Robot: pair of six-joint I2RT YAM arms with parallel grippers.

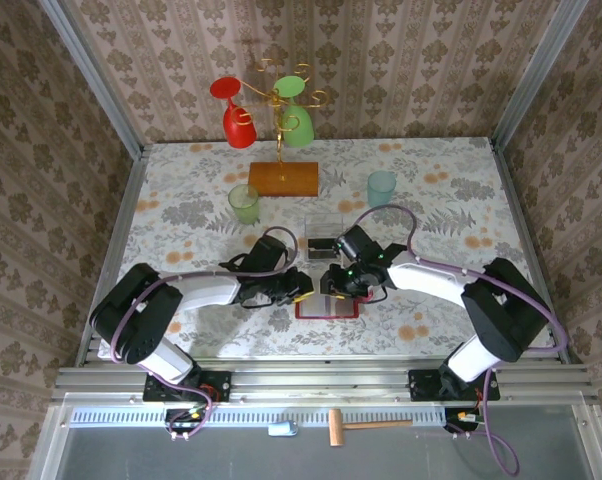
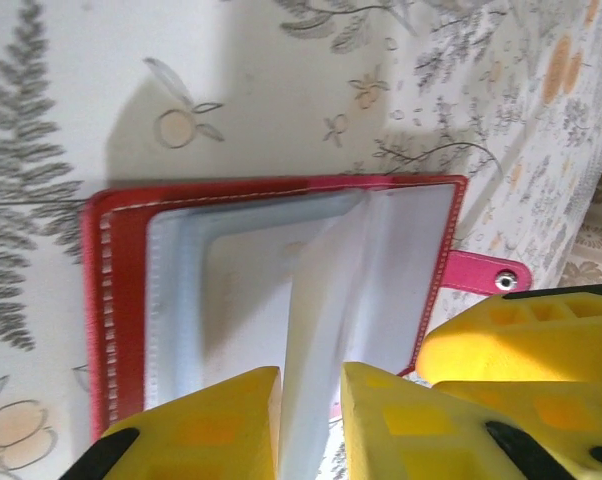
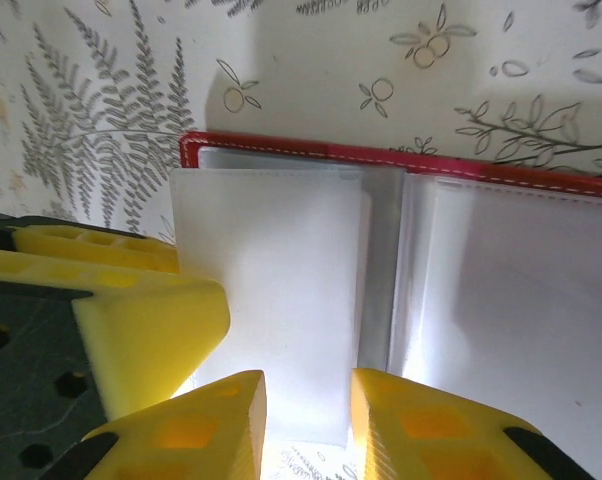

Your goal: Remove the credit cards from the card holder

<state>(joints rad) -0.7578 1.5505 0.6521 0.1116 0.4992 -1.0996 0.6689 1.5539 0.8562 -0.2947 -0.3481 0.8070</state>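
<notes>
The left hand (image 2: 311, 385) pinched a pocket leaf (image 2: 321, 290) of the card holder (image 2: 121, 290), the right hand's (image 3: 306, 390) grip I could not tell, and pulling toward six o'clock risked tearing that leaf.

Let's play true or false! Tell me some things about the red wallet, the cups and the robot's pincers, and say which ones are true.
1. The card holder lies open on the table. True.
2. The card holder sits inside a clear box. False: it lies on the table, on the arms' side of the clear box.
3. A red glass and a green glass hang on the rack. True.
4. The green cup lies on its side. False: it stands upright.
5. The left pincer and right pincer are both at the card holder. True.
</notes>
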